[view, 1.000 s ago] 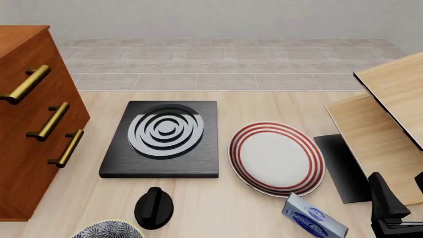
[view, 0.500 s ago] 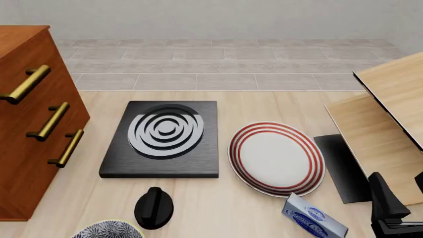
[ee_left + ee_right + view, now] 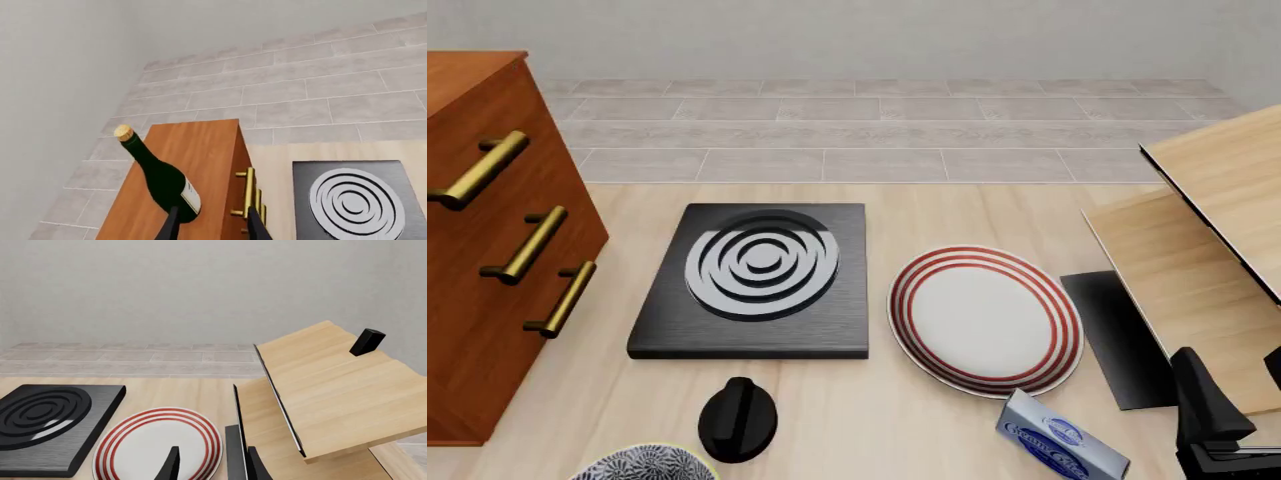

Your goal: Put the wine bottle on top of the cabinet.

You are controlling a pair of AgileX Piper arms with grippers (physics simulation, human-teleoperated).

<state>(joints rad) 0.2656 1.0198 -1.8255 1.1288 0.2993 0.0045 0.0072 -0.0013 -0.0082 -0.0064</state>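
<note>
nothing has shifted in the front view over the last second: the counter and everything on it sit exactly as they did, and the right arm has not stirred, so i judge this a pause rather than a stroke of work. the cabinet stands at the left edge of the scene, drawers with brass handles facing right, and the left wrist view looks down on its flat top. the wine bottle stands on that top near the drawer-front edge; it looks leaned in this steep view, cork pointing away, white label low on the body, though the camera angle may account for the lean. judged from how it sits, the placing looks essentially done and what remains is for the left arm to clear off without knocking it. on the counter, from large to small: the pale wood panelled structure at the right, the black stove plate with its silver rings, the red-rimmed plate just right of it, a blue and white box near the front, and a black knob. the left claw is spread, its two dark fingers on either side of the bottle's base, and i cannot tell whether either one touches the glass. the right claw is likewise parted, holding nothing, hanging over the counter by the plate.
</note>
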